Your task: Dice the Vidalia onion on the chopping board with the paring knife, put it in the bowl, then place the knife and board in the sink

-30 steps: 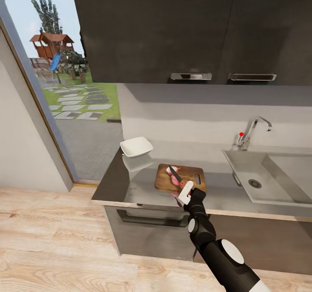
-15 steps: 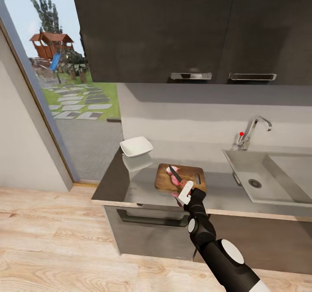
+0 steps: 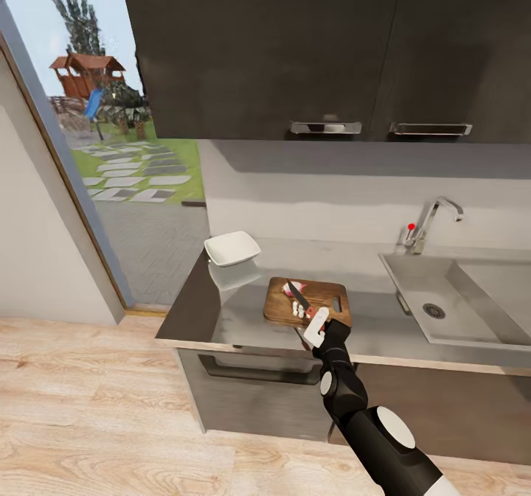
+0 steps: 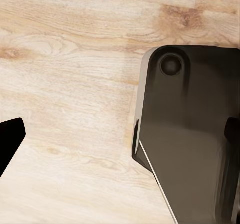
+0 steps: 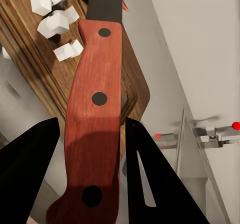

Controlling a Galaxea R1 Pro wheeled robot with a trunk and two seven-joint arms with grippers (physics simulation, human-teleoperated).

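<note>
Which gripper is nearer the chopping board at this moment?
Right. The right gripper is at the chopping board's near edge, shut on the paring knife whose blade reaches over the diced onion. The left gripper hangs over wooden floor, away from it.

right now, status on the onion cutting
Right end effector shut on paring knife. White diced onion pieces on chopping board. Bowl empty, nothing blocking.
</note>
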